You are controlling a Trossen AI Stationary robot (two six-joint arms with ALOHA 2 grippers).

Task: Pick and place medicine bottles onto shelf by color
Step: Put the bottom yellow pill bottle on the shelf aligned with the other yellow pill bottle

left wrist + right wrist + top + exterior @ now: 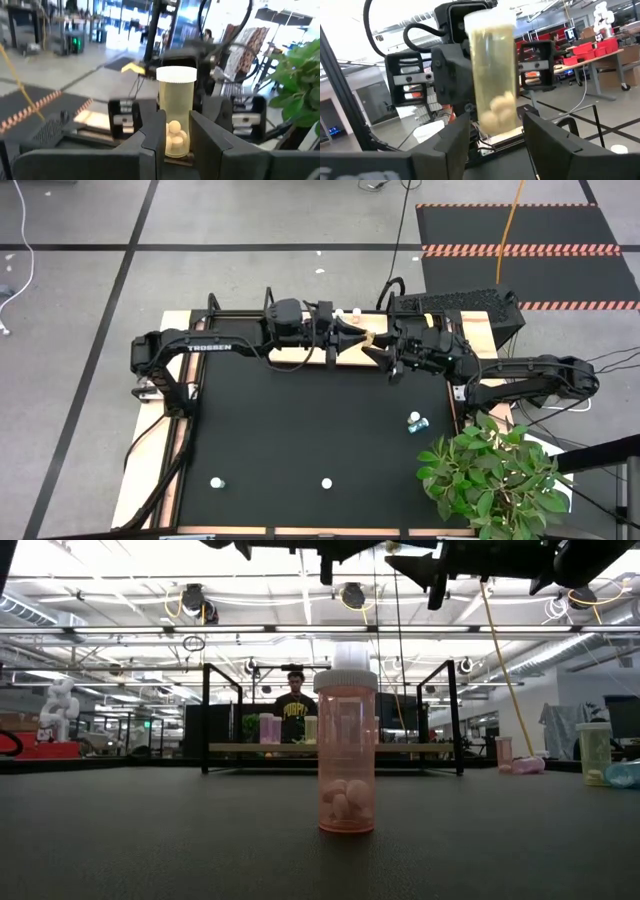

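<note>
A yellow medicine bottle (pixel 176 107) with a white cap stands upright between the fingers of my left gripper (pixel 358 340), which is shut on it high over the shelf (pixel 240 748) at the table's far edge. My right gripper (pixel 383 352) faces it from the right. It is open, with its fingers (pixel 462 127) on either side of the bottle's lower end (pixel 492 112), and a small gap shows on each side. A pink bottle (pixel 346 750) stands on its base near the front edge. Several bottles stand on the shelf board. My left gripper pinches the lower part of the yellow bottle's body (pixel 167 142) between its two fingers. The fingers lie level and come from the table's left. The bottle stands upright with its cap up, lifted clear of the shelf and the table.
Loose bottles stand on the table near the front (pixel 216 482) (pixel 326 482) and at the right (pixel 414 420). A potted plant (pixel 490 475) overhangs the near right corner. A person (pixel 294 705) stands behind the shelf.
</note>
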